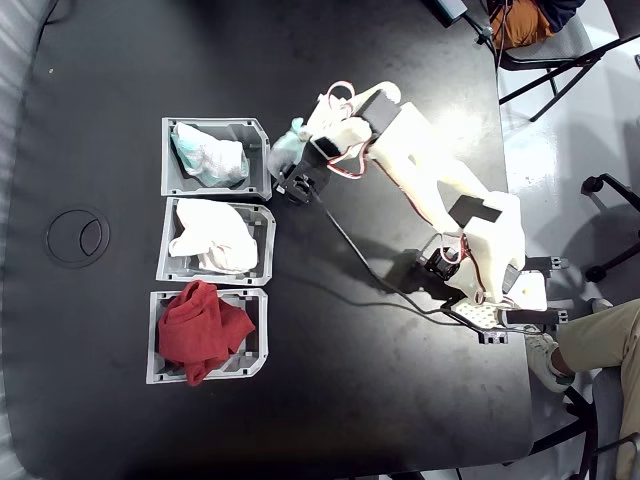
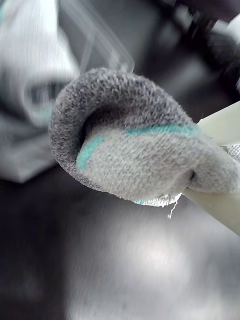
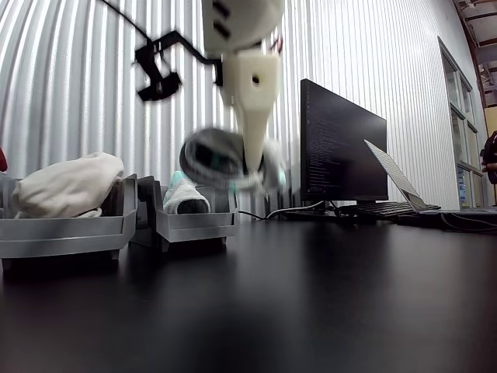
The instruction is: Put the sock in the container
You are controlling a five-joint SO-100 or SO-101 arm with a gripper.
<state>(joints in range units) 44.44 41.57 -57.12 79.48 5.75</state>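
**Pincer carries the sock just short of the bin**

Pincer (image 3: pixel 247 172) first: its pale fingers (image 2: pixel 220 127) are pinched on the sock (image 2: pixel 145 160), which the wrist view shows as a grey-and-white knit ball with a teal stripe, one finger above and one below it. The side camera shows the sock (image 3: pixel 213 158) hanging clear of the tabletop, at about the height of the bin walls; it is blurred there. Held that high, it looks set to pass over the rim rather than knock against it, so I judge this to be the carry, with the drop not yet made.

From above, the sock (image 1: pixel 288 140) peeks out just beside the right wall of the container (image 1: pixel 255 130), the top one of three grey bins in a column, which already holds a teal-and-white sock (image 1: pixel 208 152). The grip is at one end of the ball, so most of it sticks out toward the bin, which should let it fall inside once the arm reaches a little further left in that view.

Below it sit a bin with white cloth (image 1: pixel 212 236) and a bin with red cloth (image 1: pixel 203 330).

All of this rests on a wide black table (image 1: pixel 100 420), matte and faintly reflective, with a cable (image 1: pixel 350 250) trailing back to the arm's base. Behind stands a corrugated metal wall (image 3: pixel 78 116), a dark monitor (image 3: pixel 342 144) and a laptop (image 3: pixel 396 183); chairs and a seated person's leg (image 1: pixel 600 345) edge the table
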